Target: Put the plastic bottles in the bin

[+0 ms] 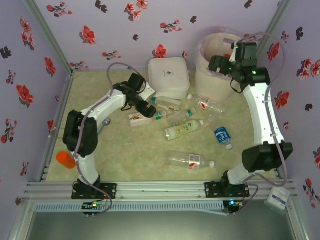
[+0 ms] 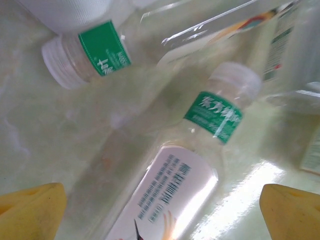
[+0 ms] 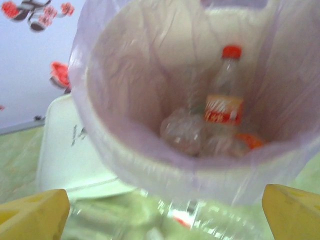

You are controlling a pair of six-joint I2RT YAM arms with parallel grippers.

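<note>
- The left gripper [image 1: 150, 108] is shown low over the middle of the table [image 1: 125, 150] with its jaws spread wide. In the left wrist view its yellow fingertips [image 2: 31, 212] sit at the two lower corners, and nothing is pinched.
- A white-labelled bottle [image 2: 170, 195] with a green neck band and a white cap lies slanted on the tabletop between those fingertips. No contact with either fingertip is seen.
- A green-banded bottle [image 2: 85, 55] lies just beyond it at upper left, its cap turned to the left.
- The right gripper [image 1: 216, 64] is held above the bin [image 1: 207, 82], which stands at the far right of the table. Its jaws are spread, the yellow pads [image 3: 292, 212] sit at the lower corners, and nothing is gripped.
- The bin is lined with a pale-pink bag. Inside it a red-capped bottle [image 3: 225, 95] with an orange-red label stands upright near the far wall, with crushed clear bottles [image 3: 185, 132] at its foot.
- A blurred clear bottle [image 3: 185, 220] is seen below the bin's near rim. Whether it rests on the table cannot be told.
- A white box [image 1: 169, 76] stands just left of the bin.
- Outside the bin are shown a red-labelled bottle [image 1: 206, 103] near its foot, a pale-green bottle [image 1: 184, 129], a blue-labelled bottle [image 1: 222, 135], and a long clear bottle [image 1: 190, 160] nearest the arm bases.
</note>
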